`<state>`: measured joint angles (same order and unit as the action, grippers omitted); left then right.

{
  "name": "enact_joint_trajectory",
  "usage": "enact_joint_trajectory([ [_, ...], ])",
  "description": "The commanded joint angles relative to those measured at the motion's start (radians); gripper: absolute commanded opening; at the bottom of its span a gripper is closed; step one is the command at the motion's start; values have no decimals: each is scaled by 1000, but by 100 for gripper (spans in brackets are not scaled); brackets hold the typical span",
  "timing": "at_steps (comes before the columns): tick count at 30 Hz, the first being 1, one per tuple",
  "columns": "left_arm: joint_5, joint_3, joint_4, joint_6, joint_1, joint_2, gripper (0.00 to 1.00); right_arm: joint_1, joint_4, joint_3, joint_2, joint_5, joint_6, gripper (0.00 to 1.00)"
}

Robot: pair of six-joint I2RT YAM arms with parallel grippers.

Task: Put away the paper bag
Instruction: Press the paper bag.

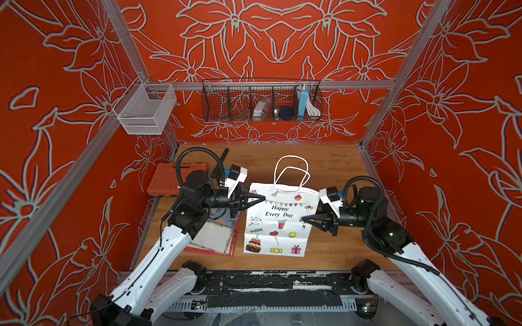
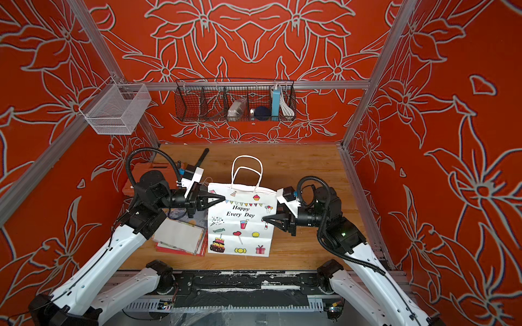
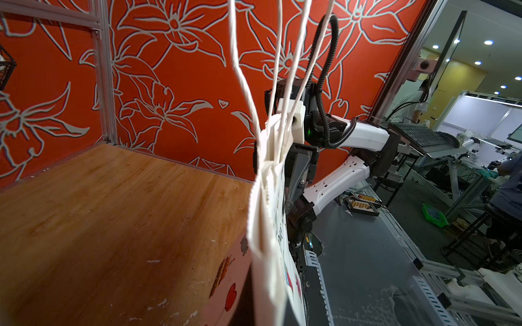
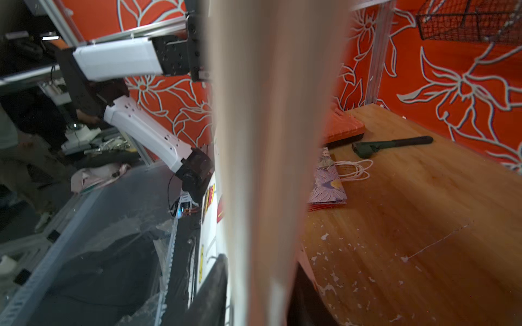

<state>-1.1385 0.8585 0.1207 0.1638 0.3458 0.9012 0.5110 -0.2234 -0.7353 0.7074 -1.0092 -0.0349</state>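
The paper bag (image 4: 265,141) is upright, left gripper (image 1: 264,197) jaws clamped on one edge, right gripper (image 1: 302,218) straddling the other, grip unclear.

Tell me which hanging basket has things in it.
The long black wire basket: it holds a blue box and a white cable, among other things. The white mesh basket looks empty.

A blurred paper bag (image 4: 268,141) fills the middle. The right gripper (image 4: 258,288) has one dark finger on each side of it. Beyond the paper bag, on the wooden table (image 4: 423,225), lie a purple flowered bag (image 4: 327,183), an orange case (image 4: 341,127) and, farther off, a dark green tool (image 4: 395,144).
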Motion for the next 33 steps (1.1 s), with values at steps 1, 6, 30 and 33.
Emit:
enact_joint_trajectory([
  [1,-6,33,91,38,-8,-28,0,3,23,18,-18,-83,-36,14],
  [6,-5,29,109,59,-8,-28,0,3,17,12,-82,58,-15,52],
  [30,45,25,393,300,-8,10,0,3,116,21,-107,-35,-82,0],
  [33,64,29,394,302,-7,7,0,2,64,11,-122,16,-41,43],
])
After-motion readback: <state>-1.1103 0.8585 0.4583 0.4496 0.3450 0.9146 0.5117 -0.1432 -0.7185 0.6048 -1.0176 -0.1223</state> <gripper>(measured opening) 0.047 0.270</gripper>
